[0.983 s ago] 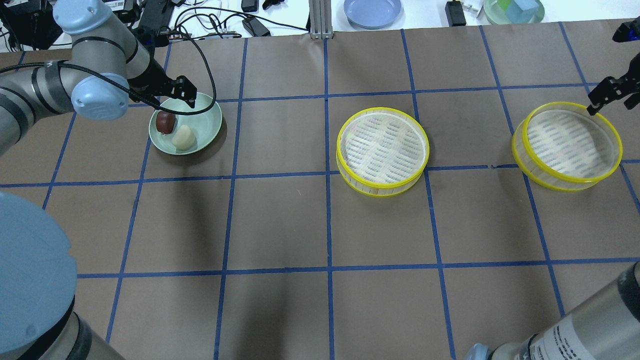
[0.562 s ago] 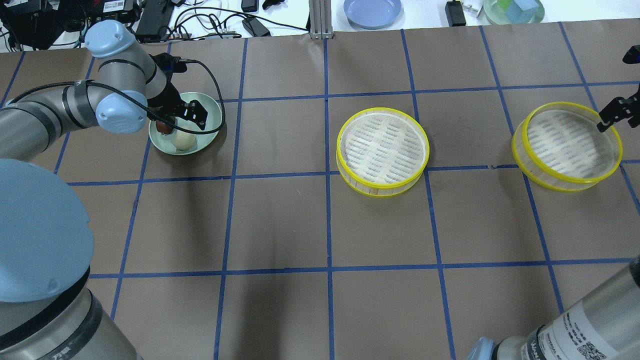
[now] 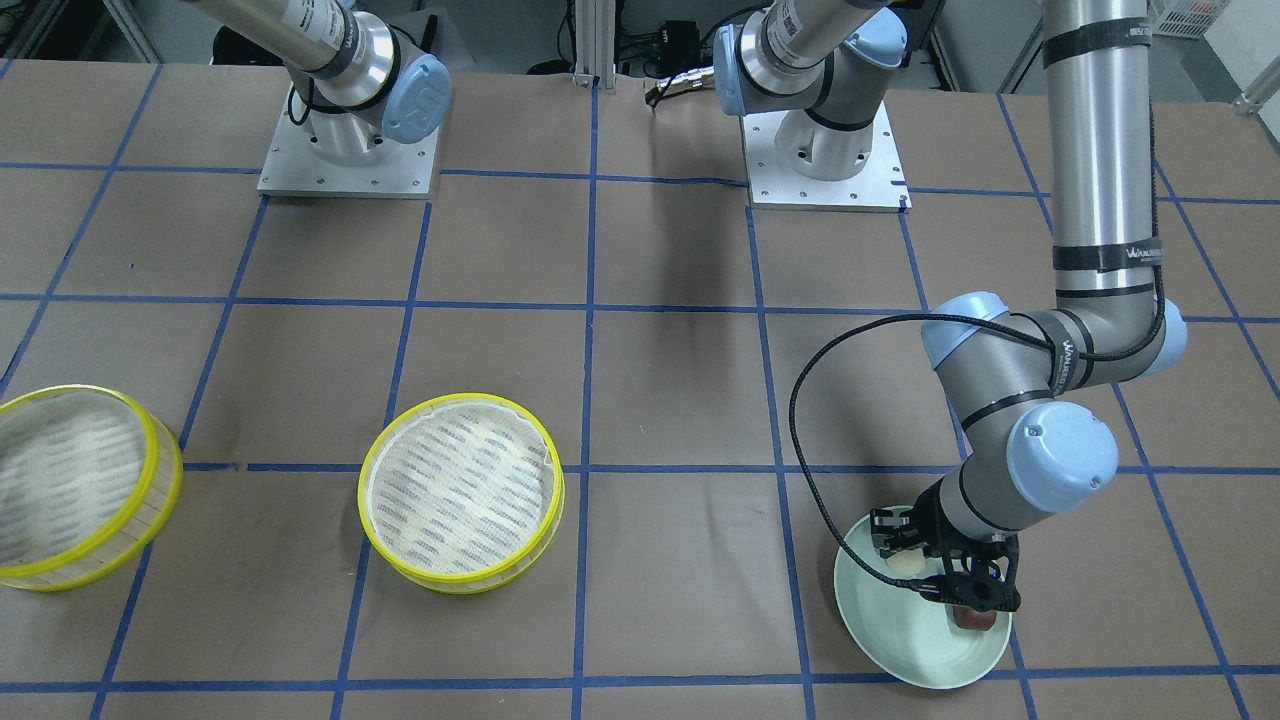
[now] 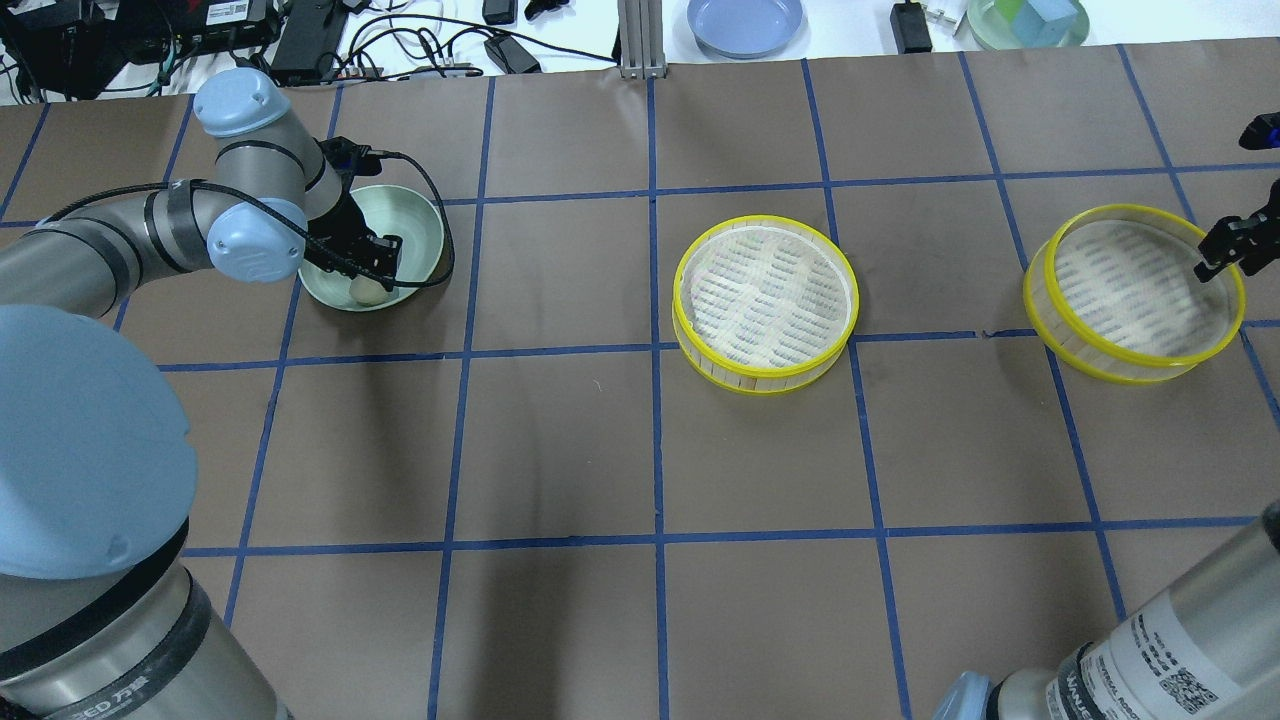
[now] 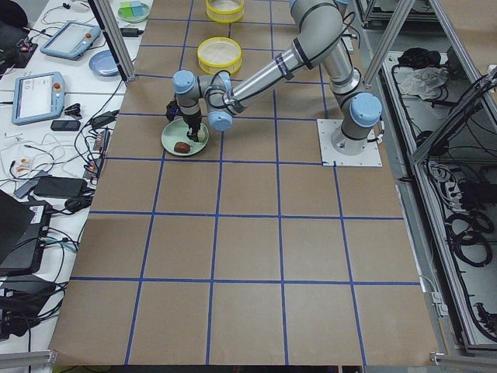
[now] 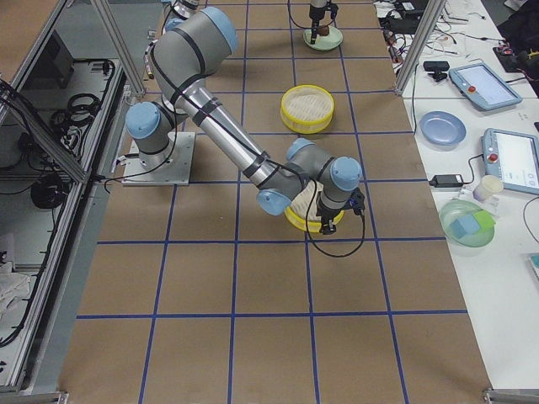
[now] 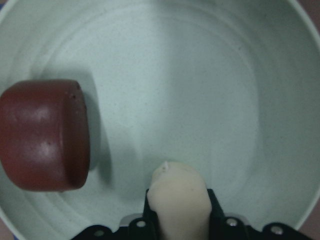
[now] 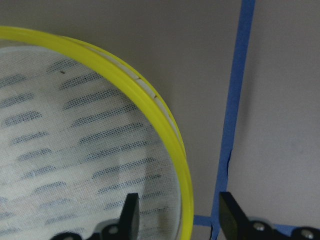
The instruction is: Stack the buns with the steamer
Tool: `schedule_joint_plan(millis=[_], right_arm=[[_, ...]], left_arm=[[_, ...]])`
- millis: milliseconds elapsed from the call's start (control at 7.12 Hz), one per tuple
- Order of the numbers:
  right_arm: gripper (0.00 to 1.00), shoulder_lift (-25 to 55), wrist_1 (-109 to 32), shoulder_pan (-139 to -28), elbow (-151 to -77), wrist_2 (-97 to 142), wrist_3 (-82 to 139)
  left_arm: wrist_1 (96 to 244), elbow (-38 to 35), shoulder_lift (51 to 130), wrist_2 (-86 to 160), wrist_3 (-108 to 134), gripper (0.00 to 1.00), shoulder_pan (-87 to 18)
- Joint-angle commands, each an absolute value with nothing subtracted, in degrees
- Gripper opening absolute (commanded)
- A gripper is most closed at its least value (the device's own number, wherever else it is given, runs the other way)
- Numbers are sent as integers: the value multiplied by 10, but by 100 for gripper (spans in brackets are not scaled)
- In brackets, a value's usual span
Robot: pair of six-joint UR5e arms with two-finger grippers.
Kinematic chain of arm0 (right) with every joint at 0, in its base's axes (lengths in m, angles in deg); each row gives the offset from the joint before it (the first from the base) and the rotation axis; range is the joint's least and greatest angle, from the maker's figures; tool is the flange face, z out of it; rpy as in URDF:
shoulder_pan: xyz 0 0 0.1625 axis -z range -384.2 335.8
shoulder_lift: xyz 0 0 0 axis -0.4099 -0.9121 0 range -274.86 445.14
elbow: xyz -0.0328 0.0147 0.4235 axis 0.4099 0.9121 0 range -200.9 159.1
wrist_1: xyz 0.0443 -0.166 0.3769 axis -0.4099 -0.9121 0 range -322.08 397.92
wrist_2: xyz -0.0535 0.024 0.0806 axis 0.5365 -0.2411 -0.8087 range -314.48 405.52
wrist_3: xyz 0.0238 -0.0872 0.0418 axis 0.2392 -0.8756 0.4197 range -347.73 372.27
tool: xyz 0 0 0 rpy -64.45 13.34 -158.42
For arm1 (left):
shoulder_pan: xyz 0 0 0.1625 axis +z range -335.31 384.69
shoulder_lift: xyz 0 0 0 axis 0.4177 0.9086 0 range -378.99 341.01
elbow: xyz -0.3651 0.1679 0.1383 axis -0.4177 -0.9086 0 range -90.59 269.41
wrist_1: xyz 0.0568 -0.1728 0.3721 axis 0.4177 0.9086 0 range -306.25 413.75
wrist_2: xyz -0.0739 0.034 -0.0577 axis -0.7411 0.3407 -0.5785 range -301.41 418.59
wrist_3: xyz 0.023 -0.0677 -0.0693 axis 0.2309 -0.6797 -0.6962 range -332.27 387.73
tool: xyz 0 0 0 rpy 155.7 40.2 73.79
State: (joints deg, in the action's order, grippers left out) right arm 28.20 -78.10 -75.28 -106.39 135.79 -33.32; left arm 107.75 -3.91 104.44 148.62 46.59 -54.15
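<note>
My left gripper point(image 4: 375, 262) is down in the pale green plate point(image 4: 420, 225), closing on the cream-white bun point(image 7: 177, 197); its fingers are on both sides of it. The reddish-brown bun point(image 7: 45, 135) lies beside it in the plate; in the overhead view my wrist hides it. One steamer tier point(image 4: 678, 300) stands mid-table, empty. The other tier point(image 4: 1040, 300) stands at the right. My right gripper point(image 4: 1222, 245) is open, with one finger inside and one outside that tier's far-right yellow rim point(image 8: 165, 125).
A blue plate point(image 4: 745, 22), a pale green dish with blocks point(image 4: 1028, 20) and cables point(image 4: 400, 50) lie beyond the table's far edge. Blue tape lines grid the brown tabletop. Both arm bases point(image 3: 825, 150) sit at the near edge.
My left gripper has come down from above the plate's far rim into the plate and onto the cream bun. My right gripper has moved down and toward the near edge along the right tier's rim.
</note>
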Motion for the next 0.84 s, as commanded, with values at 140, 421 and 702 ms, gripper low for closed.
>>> schedule_joint_plan(millis=[140,421,702], right_arm=[[0,286,-781,-753,-1065,1363,-331],[0,283,-781,-753,-1065,1363,-333],[0,279,-780,-753,-1064,1365,-334]], left_arm=[[1083,-19,1016,1430,421,0,-544],[1082,0,984,1387,287,0,-590],[1036,11,979,1327,131,0,-655]])
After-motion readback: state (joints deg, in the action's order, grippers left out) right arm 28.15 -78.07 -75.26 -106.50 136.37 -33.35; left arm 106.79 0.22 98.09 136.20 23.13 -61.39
